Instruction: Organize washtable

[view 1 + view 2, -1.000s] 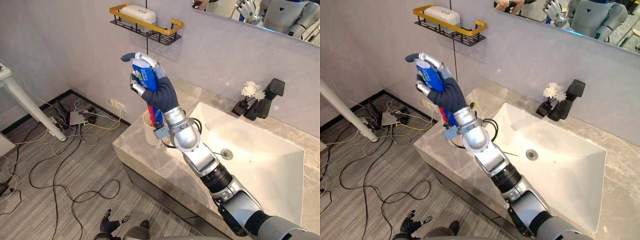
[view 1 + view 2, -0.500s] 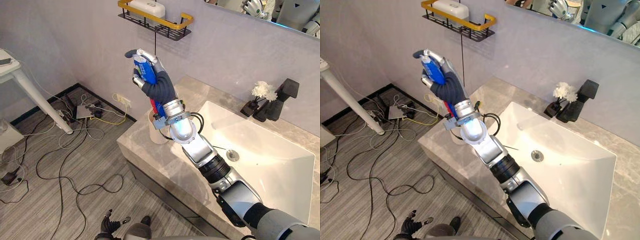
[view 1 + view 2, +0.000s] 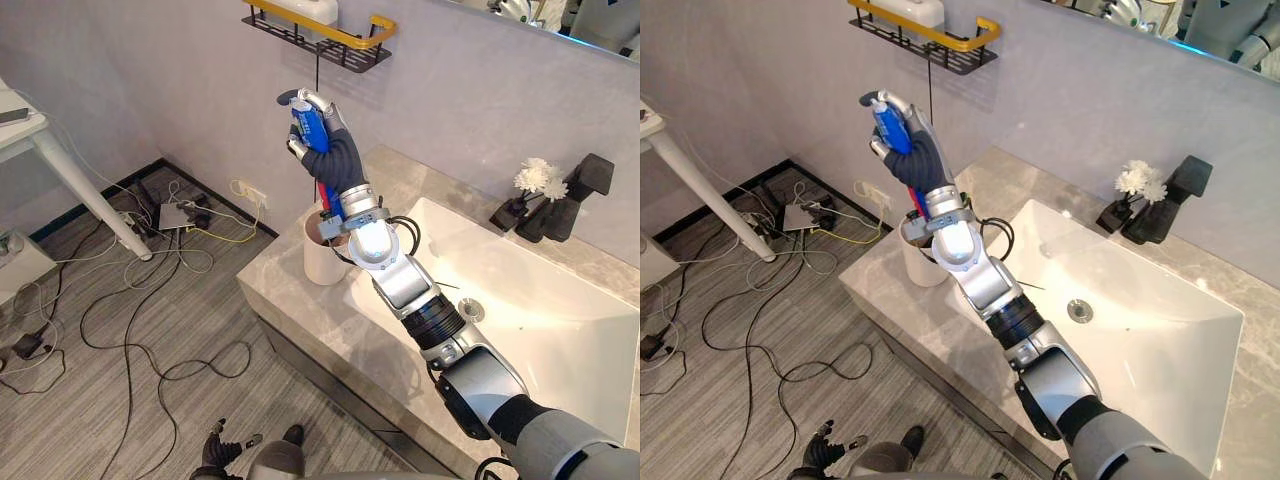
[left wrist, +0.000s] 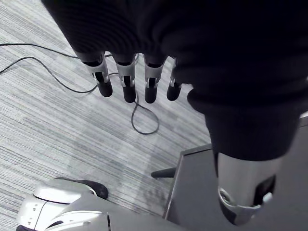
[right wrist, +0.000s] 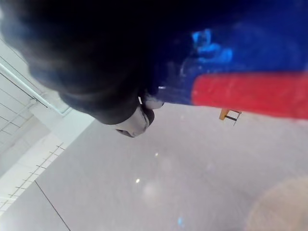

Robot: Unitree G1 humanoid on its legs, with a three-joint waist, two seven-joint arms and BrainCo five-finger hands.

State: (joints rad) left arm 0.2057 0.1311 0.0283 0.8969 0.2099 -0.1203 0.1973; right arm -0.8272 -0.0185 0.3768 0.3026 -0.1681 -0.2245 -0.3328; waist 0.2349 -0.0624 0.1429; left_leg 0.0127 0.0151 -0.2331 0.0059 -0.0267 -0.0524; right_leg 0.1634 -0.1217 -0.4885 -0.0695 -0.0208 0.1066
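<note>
The fingers [image 3: 312,101] of the right hand [image 3: 333,158] curl round a blue-and-red tube [image 3: 306,126], with the thumb on the other side of it, so the grip is closed firmly on the tube. The blue upper part sits between the fingers and the palm. The red lower end runs down past the wrist. In the right wrist view the same tube [image 5: 250,91] shows as a blue and red band pressed against the dark cover.

The hand is raised in the air, well above the table [image 3: 285,300], and the tube stands nearly upright. Directly under the wrist is a white cup [image 3: 322,262] near the table's left corner. The tube's red end lines up with the cup's mouth, but we cannot tell whether it reaches inside.

Higher on the wall, above the hand, hangs a black shelf with a gold rail [image 3: 350,42] carrying a white thing [image 3: 308,10]. To the right of the cup is the white sink [image 3: 560,340], with a black tap [image 3: 578,192] and white flowers [image 3: 541,178] behind it.

The left hand [image 4: 144,43] hangs low over the grey floor [image 4: 43,120], its fingers [image 4: 128,83] straight and relaxed, holding nothing.
</note>
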